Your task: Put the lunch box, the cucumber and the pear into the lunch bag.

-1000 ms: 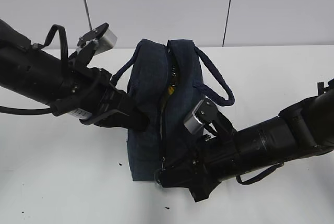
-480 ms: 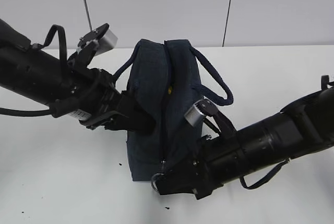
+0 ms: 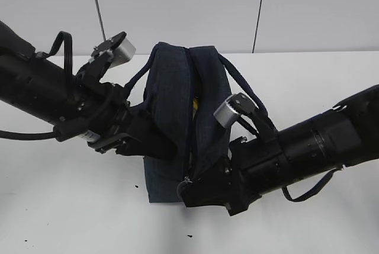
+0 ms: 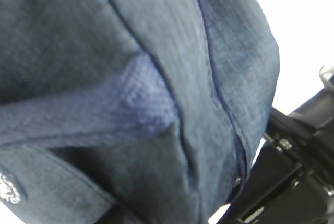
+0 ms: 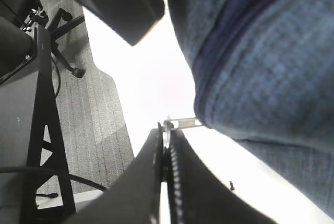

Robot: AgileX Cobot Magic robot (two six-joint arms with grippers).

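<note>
The dark navy lunch bag (image 3: 172, 97) stands upright mid-table, its zipper still mostly open. A sliver of yellow, likely the pear (image 3: 194, 105), shows through the zipper gap. The lunch box and cucumber are hidden. My left gripper (image 3: 161, 143) presses into the bag's left side; bag cloth (image 4: 156, 51) and a handle (image 4: 78, 114) fill the left wrist view. My right gripper (image 3: 188, 187) sits at the bag's lower front end. In the right wrist view this gripper (image 5: 166, 133) is shut on the metal ring pull (image 5: 181, 124), beside the bag (image 5: 261, 51).
The white table (image 3: 71, 218) has bare surface left, right and in front of the bag, with a few dark specks (image 3: 189, 236). A grey wall stands behind. A loop handle (image 3: 246, 97) hangs over my right arm. Floor and a stand's legs (image 5: 42, 78) show past the table edge.
The bag's top opening is still a narrow gap. My right gripper, holding the ring pull, shifted up slightly. My left gripper opened partway at the bag's side.
</note>
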